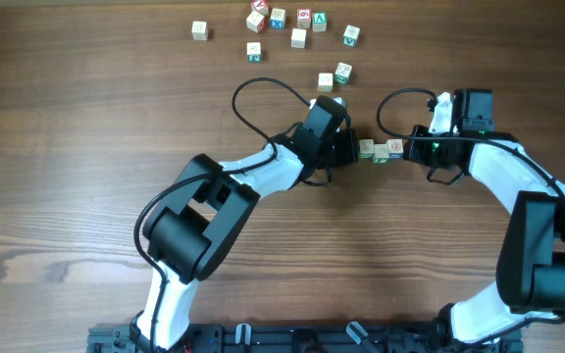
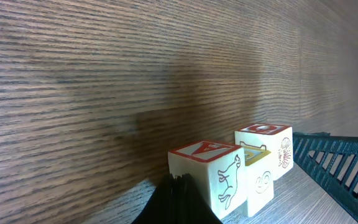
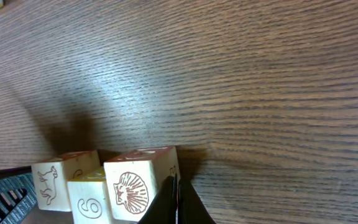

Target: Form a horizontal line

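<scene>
The row of 3 blocks (image 1: 381, 150) lies near the middle of the counter (image 1: 67, 196), a little toward its right edge, with the blocks touching side to side. The left gripper (image 1: 352, 150) is clenched on nothing, its tip against the row's left end. The right gripper (image 1: 407, 149), likewise clenched and empty, meets the right end. Loose blocks (image 1: 298, 38) lie scattered by the far edge.
</scene>
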`<state>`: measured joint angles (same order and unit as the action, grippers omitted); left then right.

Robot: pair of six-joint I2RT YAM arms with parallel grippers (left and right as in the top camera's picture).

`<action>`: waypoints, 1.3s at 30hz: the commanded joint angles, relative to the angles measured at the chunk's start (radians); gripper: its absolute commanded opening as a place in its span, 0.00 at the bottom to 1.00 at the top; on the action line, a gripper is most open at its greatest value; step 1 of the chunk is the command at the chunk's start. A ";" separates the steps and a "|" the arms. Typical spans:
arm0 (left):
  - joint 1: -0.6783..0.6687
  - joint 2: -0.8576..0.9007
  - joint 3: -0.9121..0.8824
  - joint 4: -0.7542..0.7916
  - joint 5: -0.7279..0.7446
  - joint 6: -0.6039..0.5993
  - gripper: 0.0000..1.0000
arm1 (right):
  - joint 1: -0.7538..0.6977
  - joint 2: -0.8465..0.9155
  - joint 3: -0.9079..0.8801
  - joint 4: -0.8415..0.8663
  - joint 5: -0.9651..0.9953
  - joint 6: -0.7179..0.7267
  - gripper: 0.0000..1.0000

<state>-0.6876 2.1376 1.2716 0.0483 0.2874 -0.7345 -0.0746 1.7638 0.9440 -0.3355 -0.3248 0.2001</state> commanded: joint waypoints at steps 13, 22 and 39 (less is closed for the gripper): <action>-0.006 0.019 0.002 0.000 0.018 0.024 0.04 | 0.003 0.015 -0.003 -0.006 0.003 0.013 0.04; 0.003 0.019 0.002 -0.025 -0.034 0.023 0.04 | 0.003 0.015 -0.003 -0.077 0.277 0.098 0.04; 0.138 -0.011 0.002 -0.282 -0.115 -0.143 0.04 | 0.003 0.015 -0.003 -0.415 -0.009 0.084 0.04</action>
<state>-0.6094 2.1189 1.2961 -0.1635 0.2684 -0.7914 -0.0746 1.7634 0.9524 -0.7269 -0.2291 0.3244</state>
